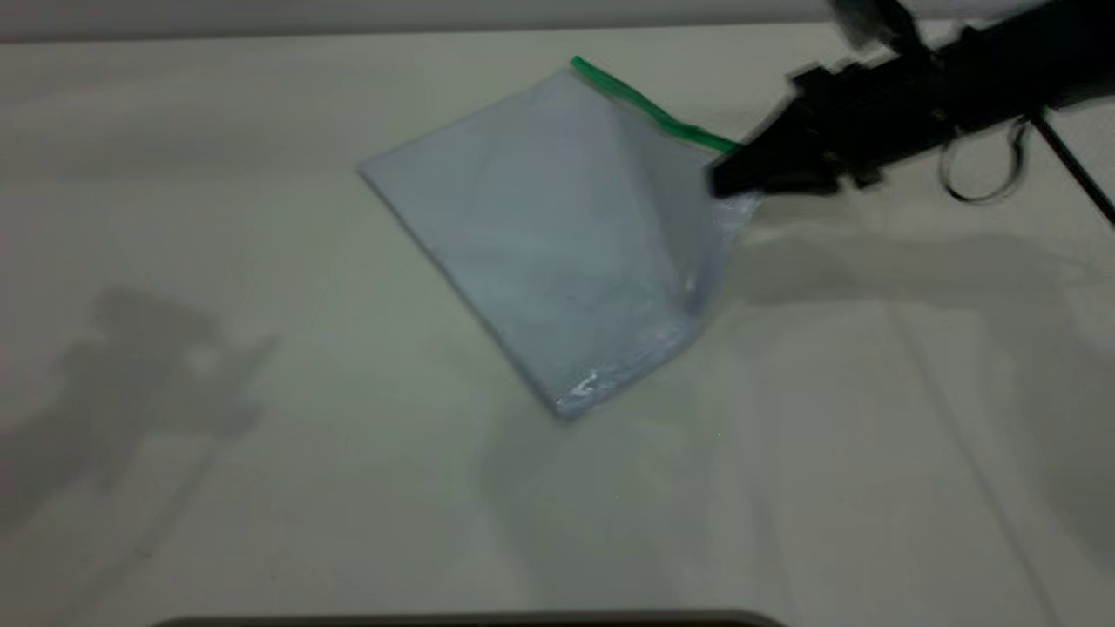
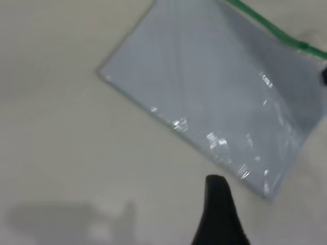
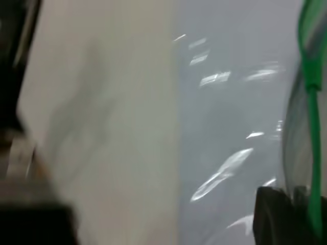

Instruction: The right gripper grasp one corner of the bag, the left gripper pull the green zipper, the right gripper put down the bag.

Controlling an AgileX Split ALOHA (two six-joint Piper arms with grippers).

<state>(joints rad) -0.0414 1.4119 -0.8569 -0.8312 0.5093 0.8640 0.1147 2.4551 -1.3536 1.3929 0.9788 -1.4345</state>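
Crinkly clear bag (image 1: 540,252) (green zipper (image 1: 653,109) edge) hangs tented, corner pinched in right claw (image 1: 727,174).

Light is soft and even across the pale table (image 1: 261,488), moderately bright. A blurred grey shadow of an arm lies at the near left, and a broader shadow stretches right from the bag (image 1: 540,252) under the right gripper (image 1: 727,178), which is smeared by motion blur. Small white glints sparkle on the bag's near corner. The left wrist view is soft, with glare flecks along the bag's edge. The right wrist view is heavily blurred; the green zipper (image 3: 309,102) streaks, and highlights smear into dashes.
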